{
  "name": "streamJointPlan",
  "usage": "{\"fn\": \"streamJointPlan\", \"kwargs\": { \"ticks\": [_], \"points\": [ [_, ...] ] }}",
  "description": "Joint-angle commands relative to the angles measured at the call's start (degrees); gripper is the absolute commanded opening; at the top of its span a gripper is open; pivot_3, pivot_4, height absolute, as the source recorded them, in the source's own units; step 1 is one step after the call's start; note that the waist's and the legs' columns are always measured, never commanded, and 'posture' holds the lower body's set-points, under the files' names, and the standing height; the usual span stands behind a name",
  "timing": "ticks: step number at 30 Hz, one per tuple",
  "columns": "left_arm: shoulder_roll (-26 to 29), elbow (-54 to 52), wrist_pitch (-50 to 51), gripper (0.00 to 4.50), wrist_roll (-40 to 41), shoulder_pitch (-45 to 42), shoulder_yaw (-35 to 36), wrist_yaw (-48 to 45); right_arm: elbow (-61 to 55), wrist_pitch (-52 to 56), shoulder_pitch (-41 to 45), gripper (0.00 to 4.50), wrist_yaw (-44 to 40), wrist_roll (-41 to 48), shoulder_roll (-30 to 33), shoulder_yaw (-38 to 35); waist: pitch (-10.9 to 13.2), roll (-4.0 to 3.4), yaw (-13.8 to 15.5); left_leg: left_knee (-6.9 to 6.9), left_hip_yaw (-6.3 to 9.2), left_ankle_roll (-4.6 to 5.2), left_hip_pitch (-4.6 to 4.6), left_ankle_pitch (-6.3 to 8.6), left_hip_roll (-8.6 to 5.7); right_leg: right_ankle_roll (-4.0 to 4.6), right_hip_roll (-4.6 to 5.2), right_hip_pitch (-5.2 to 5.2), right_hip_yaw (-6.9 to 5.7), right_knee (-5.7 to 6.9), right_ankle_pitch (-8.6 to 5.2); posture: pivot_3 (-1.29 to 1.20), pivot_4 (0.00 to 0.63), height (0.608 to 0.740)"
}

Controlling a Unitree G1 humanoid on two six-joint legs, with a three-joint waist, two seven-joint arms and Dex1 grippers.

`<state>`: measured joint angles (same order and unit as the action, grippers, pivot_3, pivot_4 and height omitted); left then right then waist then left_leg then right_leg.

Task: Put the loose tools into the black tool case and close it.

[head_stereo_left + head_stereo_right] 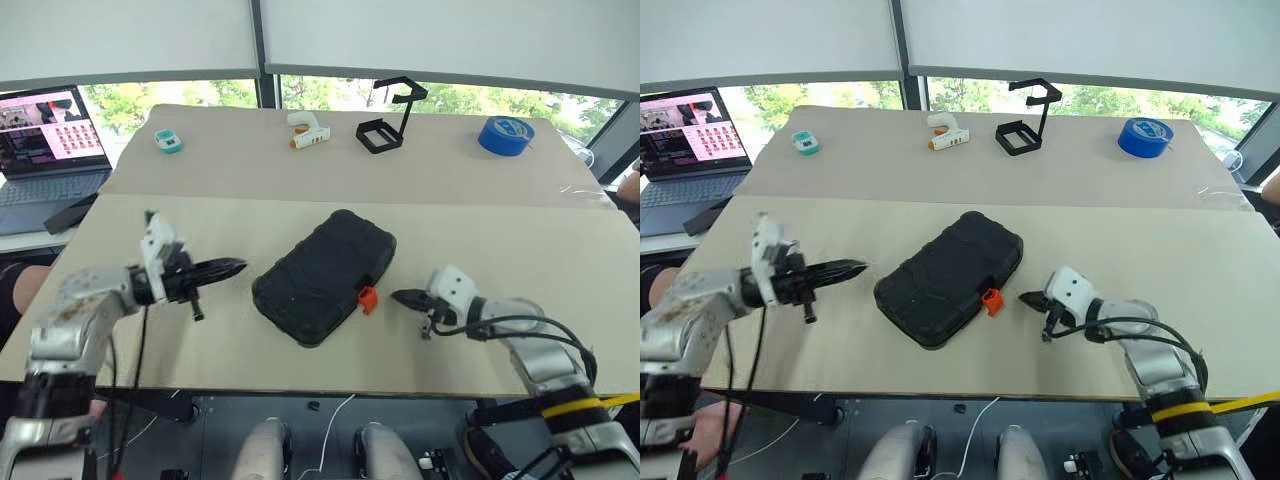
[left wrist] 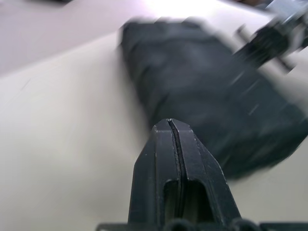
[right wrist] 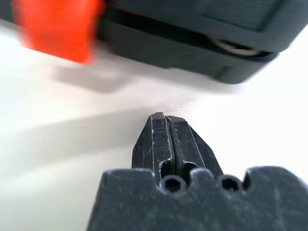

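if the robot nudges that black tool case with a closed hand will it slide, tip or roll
Probably slide: the black tool case lies flat and closed on the smooth table. Tipping or rolling looks unlikely, being wide and low. A push near the orange latch, from the shut right hand, may pivot it.

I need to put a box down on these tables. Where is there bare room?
The near table is bare right of the black tool case, beyond the right gripper. The strip between case and far row is free too. The far table is crowded: glue gun, wire stand, blue tape roll.
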<state>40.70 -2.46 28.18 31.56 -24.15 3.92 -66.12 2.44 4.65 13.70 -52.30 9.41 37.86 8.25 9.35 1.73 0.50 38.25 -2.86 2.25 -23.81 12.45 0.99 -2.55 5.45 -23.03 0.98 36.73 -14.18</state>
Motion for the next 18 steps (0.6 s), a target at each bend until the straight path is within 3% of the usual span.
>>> {"fn": "streamJointPlan", "kwargs": {
  "ticks": [1, 7, 13, 18],
  "points": [
    [-3.9, 0.9, -0.7, 0.03, -3.2, -5.2, -6.7, 0.1, -5.8, 4.7, -2.3, 0.0, -1.3, 1.2, 0.8, 0.2, 0.0, 0.0, -0.1, 0.0, 0.0, 0.0, 0.0, 0.0, -0.01, 0.0, -0.04, 0.0, 0.0, 0.01, 0.0, 0.0, 0.15, 0.74],
    [-11.8, 9.4, -4.6, 0.03, -14.0, -11.2, -16.9, 4.9, -10.0, 8.8, -2.9, 0.0, 0.3, 0.5, -1.1, 2.0, 0.0, 0.0, -0.6, 0.0, 0.01, 0.0, -0.02, 0.0, -0.02, 0.02, -0.22, -0.05, 0.03, 0.02, -0.03, 0.0, 0.15, 0.74],
    [-15.0, 12.7, -4.4, 0.03, -19.3, -10.2, -20.4, 8.2, -12.6, 11.7, -2.3, 0.0, 2.0, 0.5, -3.6, 2.8, -0.1, -0.16, -0.5, 0.01, 0.02, 0.0, 0.07, 0.0, -0.03, 0.02, -0.2, 0.03, 0.05, 0.05, -0.03, 0.0, 0.15, 0.74],
    [-16.1, 11.1, -1.9, 0.03, -19.1, -7.9, -20.8, 9.2, -12.3, 11.9, -1.9, 0.0, 2.9, -0.4, -4.6, 3.5, -0.2, -0.2, -0.1, 0.14, 0.06, 0.04, 0.42, 0.03, -0.05, -0.03, -0.15, 0.5, 0.0, -0.04, -0.05, 0.0, 0.15, 0.74]
  ]
}}
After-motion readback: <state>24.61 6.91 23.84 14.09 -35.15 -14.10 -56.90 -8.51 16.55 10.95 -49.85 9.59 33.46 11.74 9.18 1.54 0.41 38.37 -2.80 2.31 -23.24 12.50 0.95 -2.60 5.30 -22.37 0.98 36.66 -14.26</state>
